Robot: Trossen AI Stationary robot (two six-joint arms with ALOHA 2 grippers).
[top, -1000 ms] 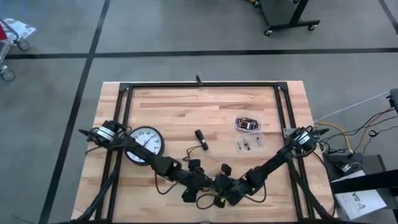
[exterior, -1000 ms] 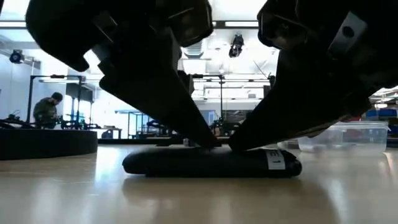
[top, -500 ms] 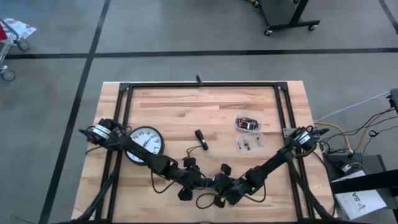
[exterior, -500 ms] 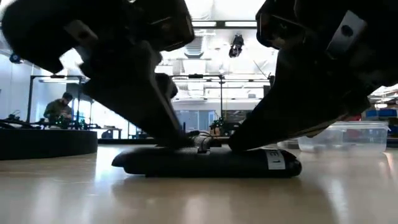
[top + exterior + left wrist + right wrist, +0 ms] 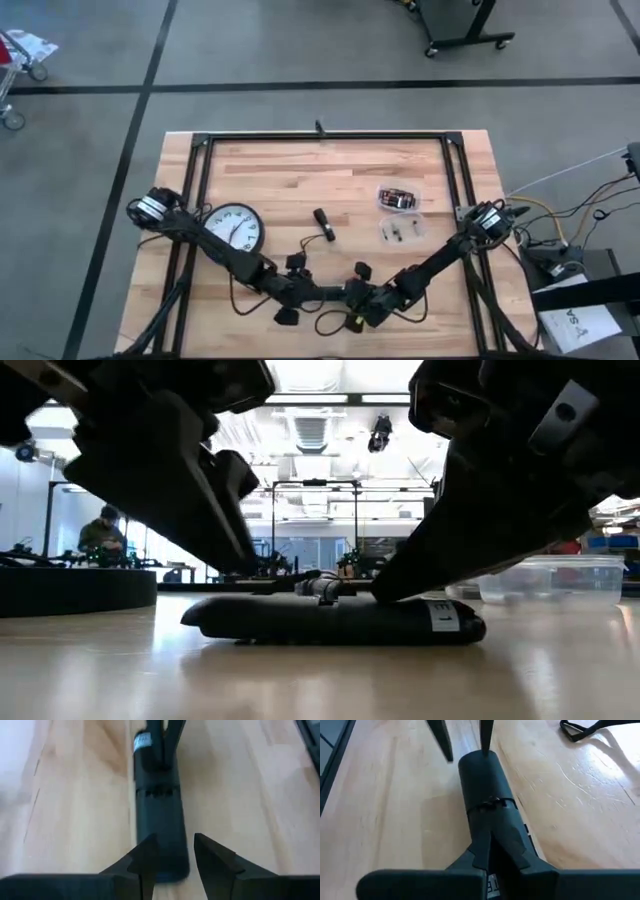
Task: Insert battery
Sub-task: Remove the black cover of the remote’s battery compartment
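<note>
Black remote control (image 5: pixel 335 618) lies at lower centre of the high view; we see the right gripper (image 5: pixel 490 851) clenched on it, the left gripper (image 5: pixel 172 854) released, straddling its end.

Grey floor (image 5: pixel 90 150) with dark tape lines; bright ceiling lights (image 5: pixel 320 398) overhead
</note>
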